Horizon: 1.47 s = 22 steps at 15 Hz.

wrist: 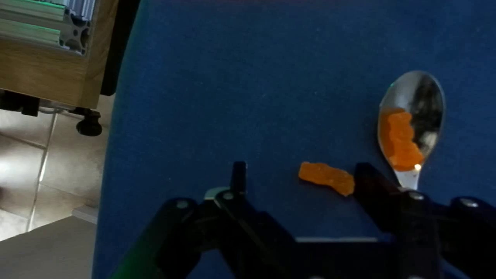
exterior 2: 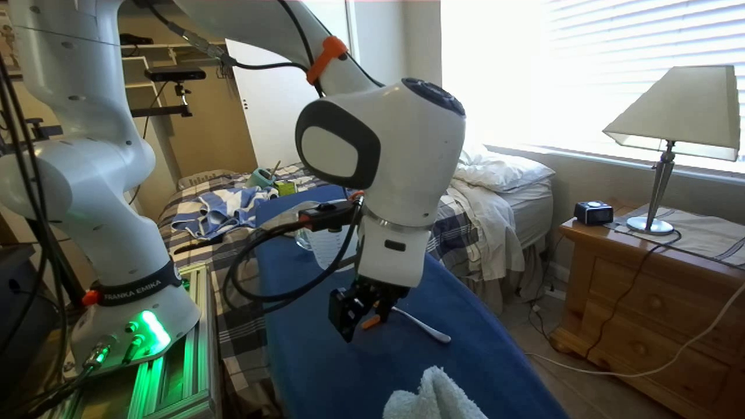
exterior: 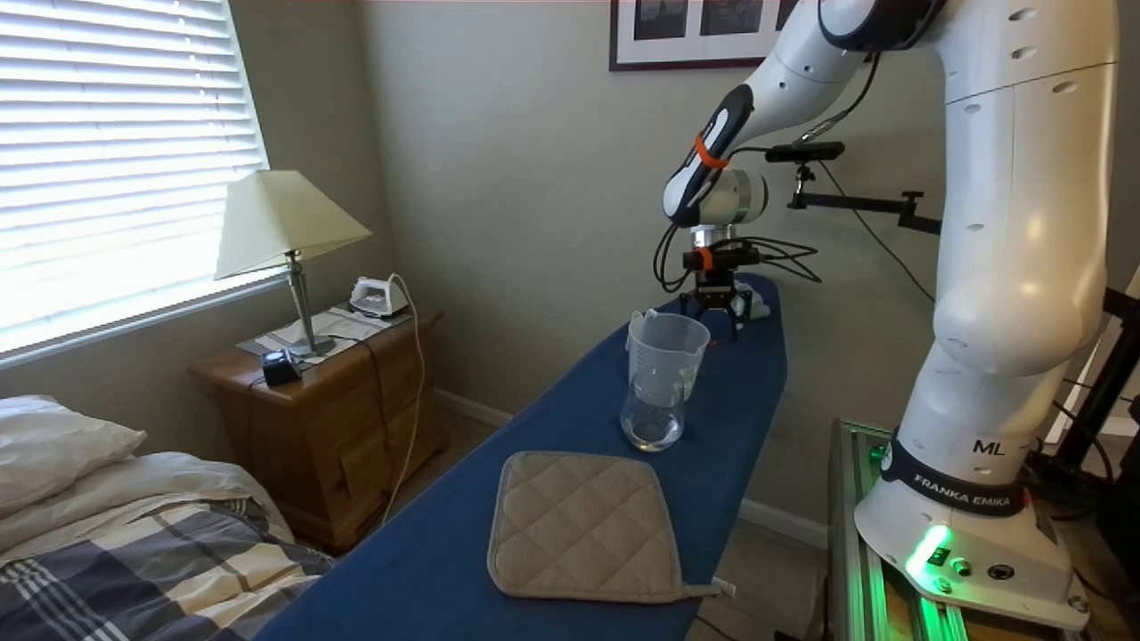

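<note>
**Loose candy (wrist: 327,179) lies lengthwise across the gap of your gripper (wrist: 301,172)**

Below spreads the blue ironing board (wrist: 232,97). Low over it your gripper hangs, fingers (wrist: 239,178) parted, grasping nothing. The spoon (wrist: 422,112) lies just outside the gap, its handle running behind the wrist view's right finger (wrist: 376,197); a second orange candy (wrist: 403,141) sits in its bowl. The loose one is on the board between the fingertips, long axis roughly finger to finger, so they face its ends. It's nearer that right finger; whether they touch, you can't tell.
</note>
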Available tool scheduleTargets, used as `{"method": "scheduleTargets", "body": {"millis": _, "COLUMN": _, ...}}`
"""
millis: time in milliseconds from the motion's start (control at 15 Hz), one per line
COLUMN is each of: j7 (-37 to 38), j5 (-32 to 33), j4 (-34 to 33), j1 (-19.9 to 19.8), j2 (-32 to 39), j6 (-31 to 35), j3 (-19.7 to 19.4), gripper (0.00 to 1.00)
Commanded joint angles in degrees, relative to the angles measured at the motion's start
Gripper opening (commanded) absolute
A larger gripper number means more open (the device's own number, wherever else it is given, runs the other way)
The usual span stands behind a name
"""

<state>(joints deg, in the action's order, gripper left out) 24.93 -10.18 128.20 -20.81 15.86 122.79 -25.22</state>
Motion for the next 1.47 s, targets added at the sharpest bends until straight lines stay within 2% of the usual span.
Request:
{"method": "scheduleTargets", "body": {"millis": 0, "j7": -1.32, "j5": -1.73, "j4": -0.31, "j1": -0.98, "j2": 0.46, "j6": -0.45, "j3": 0.77, "gripper": 0.57}}
{"method": "scheduleTargets", "body": {"millis": 133, "j7": -1.40, "j5": -2.14, "j4": -0.45, "j1": -0.97, "j2": 0.51, "j6": -0.36, "j3": 0.92, "gripper": 0.47}}
{"method": "scheduleTargets", "body": {"millis": 400, "j7": -1.55, "j5": -2.45, "j4": -0.50, "j1": -1.00, "j2": 0.57, "j6": -0.22, "j3": 0.97, "gripper": 0.45}}
{"method": "scheduleTargets", "body": {"millis": 467, "j7": -1.52, "j5": -2.48, "j4": -0.50, "j1": -0.96, "j2": 0.49, "j6": -0.22, "j3": 0.99, "gripper": 0.40}}
{"method": "scheduleTargets", "body": {"millis": 733, "j7": -1.83, "j5": -2.83, "j4": -0.60, "j1": -0.98, "j2": 0.34, "j6": -0.11, "j3": 1.15, "gripper": 0.32}}
{"method": "scheduleTargets", "body": {"millis": 800, "j7": -1.97, "j5": -3.11, "j4": -0.68, "j1": -0.99, "j2": 0.30, "j6": -0.12, "j3": 1.25, "gripper": 0.25}}
{"method": "scheduleTargets", "body": {"millis": 867, "j7": -2.03, "j5": -3.15, "j4": -0.65, "j1": -0.97, "j2": 0.23, "j6": -0.12, "j3": 1.27, "gripper": 0.29}}
{"method": "scheduleTargets", "body": {"millis": 1067, "j7": -2.41, "j5": -3.56, "j4": -0.73, "j1": -0.90, "j2": -0.12, "j6": -0.07, "j3": 1.45, "gripper": 0.24}}
{"method": "scheduleTargets", "body": {"millis": 1400, "j7": -3.38, "j5": -4.39, "j4": -1.05, "j1": -0.77, "j2": -1.03, "j6": -0.14, "j3": 1.96, "gripper": 0.26}}
